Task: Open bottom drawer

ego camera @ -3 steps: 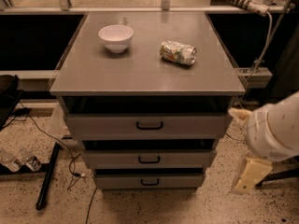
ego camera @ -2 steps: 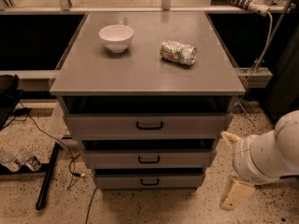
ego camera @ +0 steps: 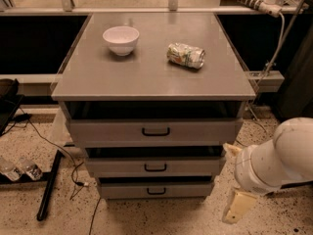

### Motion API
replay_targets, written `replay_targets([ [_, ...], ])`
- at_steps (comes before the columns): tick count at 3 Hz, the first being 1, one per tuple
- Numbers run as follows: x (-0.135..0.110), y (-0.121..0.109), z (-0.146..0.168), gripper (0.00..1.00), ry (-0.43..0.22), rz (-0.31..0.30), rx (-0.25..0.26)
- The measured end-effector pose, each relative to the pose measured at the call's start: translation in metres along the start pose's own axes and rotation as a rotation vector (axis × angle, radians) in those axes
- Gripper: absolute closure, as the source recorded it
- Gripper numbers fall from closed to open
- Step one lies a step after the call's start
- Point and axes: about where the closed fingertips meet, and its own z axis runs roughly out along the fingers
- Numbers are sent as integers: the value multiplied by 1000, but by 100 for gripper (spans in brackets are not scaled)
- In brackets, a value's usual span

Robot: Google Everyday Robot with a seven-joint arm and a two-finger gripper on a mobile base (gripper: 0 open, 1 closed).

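The grey cabinet's surface (ego camera: 146, 77) fills the middle of the view, with three drawers stacked beneath it. The white robot arm (ego camera: 279, 155) reaches in low on the right, beside the cabinet's right side and apart from it. The top drawer (ego camera: 107, 131) and the middle drawer (ego camera: 117, 167) show the wider fronts. The bottom drawer (ego camera: 122, 191) sits lowest, just above the speckled floor, its flat grey front facing the camera. Its long axis runs level from left to right, it looks the shortest and narrowest of the three, and a dark gap lies above it. The gripper (ego camera: 238, 205) hangs near the floor, right of the bottom drawer and not touching it; it is spread wide open. On the surface stand a white bowl (ego camera: 121, 39) and, to its right, a crushed can (ego camera: 185, 55) lying on its side. A small black bar handle (ego camera: 156, 191) sits at the centre of the bottom drawer's front.
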Motion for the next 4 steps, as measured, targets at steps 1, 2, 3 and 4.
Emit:
replay_targets([
  [1,8,9,60,0,-7,45,-71],
  [2,27,15,128,0,-16,100,-97],
  [3,37,20,185,0,-97,145,-70],
  [4,47,18,230,0,-197,162,-37],
])
